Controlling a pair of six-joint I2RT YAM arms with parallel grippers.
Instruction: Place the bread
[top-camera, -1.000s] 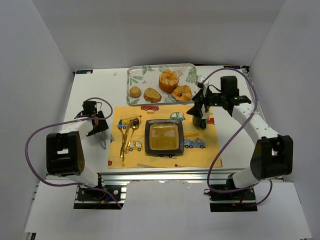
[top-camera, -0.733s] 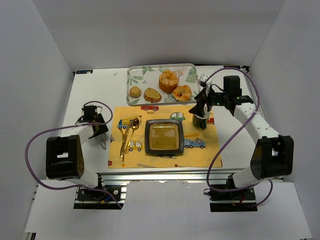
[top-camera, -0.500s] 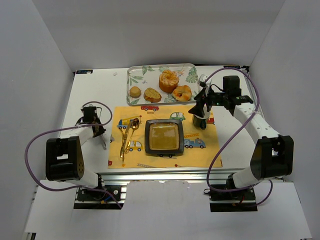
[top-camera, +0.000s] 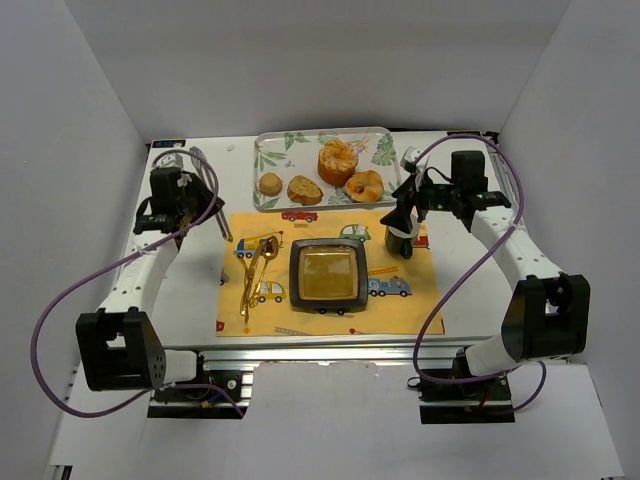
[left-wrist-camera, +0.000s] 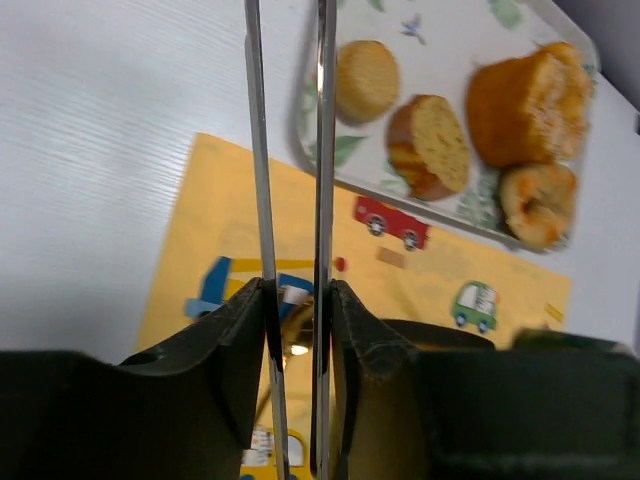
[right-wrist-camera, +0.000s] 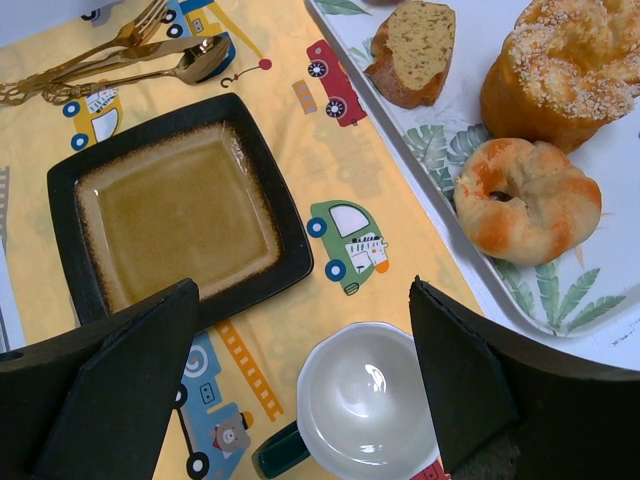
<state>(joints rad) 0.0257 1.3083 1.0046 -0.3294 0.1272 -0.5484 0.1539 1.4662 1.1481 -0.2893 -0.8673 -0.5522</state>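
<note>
Top external view shows the bread (top-camera: 338, 160) standing upright on a leaf-patterned tray (top-camera: 288, 158) at the far side of the table (top-camera: 180, 290). A glazed donut (top-camera: 364, 186) touches or nearly touches its near right side. A toast slice (top-camera: 304, 190) and a small bun (top-camera: 270, 183) lie farther left on the same tray. Neither pincer touches the bread.

A yellow mat (top-camera: 400, 310) printed with cars lies just in front of the tray. It carries a black square plate (top-camera: 328, 275) in the middle, gold cutlery (top-camera: 252, 275) on its left part and a white cup (top-camera: 400, 242) on its right part.

Left wrist view shows the left pincer (left-wrist-camera: 298, 295) closed on a pair of thin metal tongs (left-wrist-camera: 324, 120). Its dark fingers press the two strips from both sides, and the strips reach toward the tray's left end, near the small bun.

Right wrist view shows the right pincer (right-wrist-camera: 302, 285) spread wide and holding nothing. It hangs above the cup, with the plate to one side and the donut and bread to the other.
</note>
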